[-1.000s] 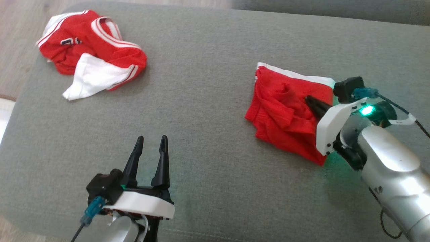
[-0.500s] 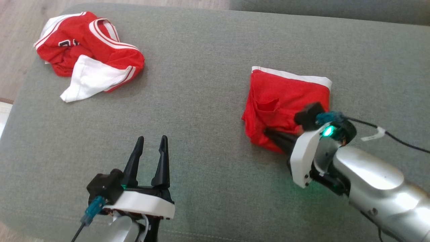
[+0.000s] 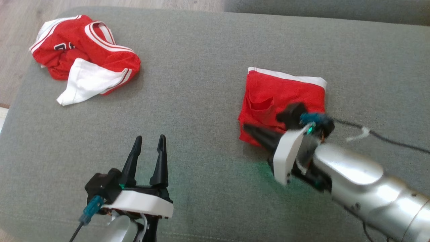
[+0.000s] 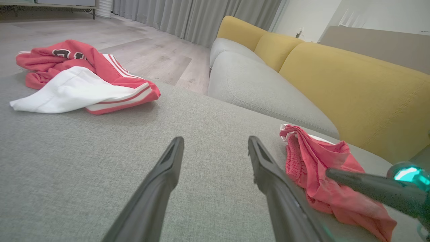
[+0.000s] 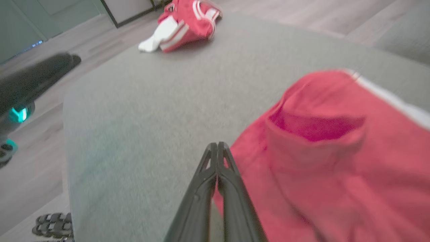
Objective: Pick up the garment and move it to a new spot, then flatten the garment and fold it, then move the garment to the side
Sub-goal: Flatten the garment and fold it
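Red mesh cloth, the garment [image 3: 285, 90], lies folded into a compact square at about 3 o'clock on the grey cushion [image 3: 201, 67], its white band along the far edge and a small pocket of slack puckered near its left side. The right gripper [image 3: 248, 127] reaches in from 4 o'clock with its fingers pressed tight together, and no cloth shows between them. The tips sit at the garment's 7 o'clock corner, which suggests they serve as a blunt pusher for tidying or sliding the fold rather than for pinching it. The left gripper [image 3: 150, 137] hangs at 7 o'clock with its fingers spread and holding nothing, well apart from the garment, probably parked out of the way. A crumpled red and white jersey [image 3: 80, 64] rests at 10 o'clock near the cushion's edge. The cushion's woven fabric looks soft and grippy, so a pushed fold could drag and bunch. Beyond it, the left wrist view shows a sofa with a yellow back [image 4: 352, 87], pale wooden flooring [image 4: 151, 57] and grey curtains [image 4: 195, 16].
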You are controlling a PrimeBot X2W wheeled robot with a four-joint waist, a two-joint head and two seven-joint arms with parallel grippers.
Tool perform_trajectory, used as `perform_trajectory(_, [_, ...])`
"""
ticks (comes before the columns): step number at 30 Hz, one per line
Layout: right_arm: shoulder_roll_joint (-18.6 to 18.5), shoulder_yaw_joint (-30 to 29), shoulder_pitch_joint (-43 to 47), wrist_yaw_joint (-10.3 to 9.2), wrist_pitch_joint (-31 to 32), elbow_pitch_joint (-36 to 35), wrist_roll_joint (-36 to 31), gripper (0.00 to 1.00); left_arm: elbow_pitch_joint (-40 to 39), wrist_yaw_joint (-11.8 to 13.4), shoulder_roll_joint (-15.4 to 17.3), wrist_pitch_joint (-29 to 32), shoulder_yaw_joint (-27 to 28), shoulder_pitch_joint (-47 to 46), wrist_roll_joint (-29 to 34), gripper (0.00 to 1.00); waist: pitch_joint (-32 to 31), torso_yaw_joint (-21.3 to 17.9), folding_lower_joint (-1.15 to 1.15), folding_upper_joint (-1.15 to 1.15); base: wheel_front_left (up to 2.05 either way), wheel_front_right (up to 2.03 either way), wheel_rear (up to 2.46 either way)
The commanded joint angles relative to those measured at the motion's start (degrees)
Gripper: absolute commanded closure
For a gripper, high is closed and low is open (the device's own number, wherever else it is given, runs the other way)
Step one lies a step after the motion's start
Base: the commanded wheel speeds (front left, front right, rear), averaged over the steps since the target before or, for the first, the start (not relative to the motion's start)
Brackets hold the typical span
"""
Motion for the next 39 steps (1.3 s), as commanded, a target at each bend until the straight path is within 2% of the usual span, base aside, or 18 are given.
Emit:
perform_trajectory(1, [-0.56, -0.94, -2.31, 0.42, -1.86, -1.77, 0.78, 1.0, -1.36, -0.01, 0.6, -0.59, 2.12, -1.78, 0.61, 0.0, -0.37, -0.21, 0.0, 0.0, 0.0, 0.0, 0.0])
perform_trajectory(7, [-4.12, -5.97, -4.7, 0.42, -6.66, -2.81, 2.14, 1.0, -1.59, 0.03, 0.6, -0.6, 2.27, -1.08, 0.6, 0.0, -1.31, -0.41, 0.0, 0.0, 0.0, 0.0, 0.0])
perform_trajectory(11, [-6.9, -7.95, -4.26, 0.42, -5.84, -0.13, 2.02, 1.0, -1.91, -0.07, 0.49, -0.6, 2.03, -1.15, 0.74, 0.0, -0.9, 0.34, 0.0, 0.0, 0.0, 0.0, 0.0])
perform_trajectory(17, [-9.47, -6.86, -1.26, 0.42, -2.62, 3.51, 2.4, 1.0, -1.93, -0.08, 0.46, -0.6, 2.08, -1.29, 0.69, 0.0, 0.19, 1.47, 0.0, 0.0, 0.0, 0.0, 0.0])
perform_trajectory(24, [-9.49, -4.51, 1.03, 0.42, -0.59, 5.31, 4.03, 1.0, -1.61, -0.2, 0.37, -0.61, 2.19, -1.52, 0.76, 0.0, 0.37, 1.7, 0.0, 0.0, 0.0, 0.0, 0.0])
perform_trajectory(32, [-9.06, -0.75, 0.48, 0.42, -1.04, 0.81, 6.39, 1.0, -1.3, -0.29, 0.42, -0.61, 1.81, -1.36, 0.9, 0.0, -0.5, 1.39, 0.0, 0.0, 0.0, 0.0, 0.0])
perform_trajectory(39, [-7.6, 1.17, -0.57, 0.42, -0.65, 0.65, 6.79, 1.0, -1.25, -0.32, 0.5, -0.54, 1.38, -1.42, 0.89, 0.0, -0.62, 1.66, 0.0, 0.0, 0.0, 0.0, 0.0])
